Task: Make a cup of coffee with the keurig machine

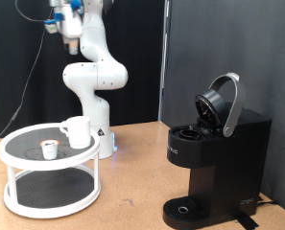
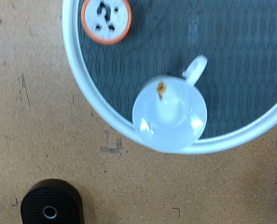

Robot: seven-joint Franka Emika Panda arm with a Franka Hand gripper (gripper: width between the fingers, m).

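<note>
The cup (image 1: 78,131) is a small white mug that stands upright on the top shelf of a round white two-tier stand (image 1: 17,163) at the exterior view's left. From above in the wrist view the cup (image 2: 171,114) sits near the stand's rim (image 2: 91,89), handle out to one side. The keurig machine (image 1: 214,158) stands at the exterior view's right with its domed lid raised. My gripper (image 1: 59,26) hangs high above the stand, far from cup and machine, with nothing seen in it. Its fingers do not show in the wrist view.
A small white pod with an orange-red top (image 1: 49,149) stands on the same shelf beside the cup; it also shows in the wrist view (image 2: 106,19). The machine's black rounded drip tray sits at its base on the wooden table (image 1: 132,192). A black curtain hangs behind.
</note>
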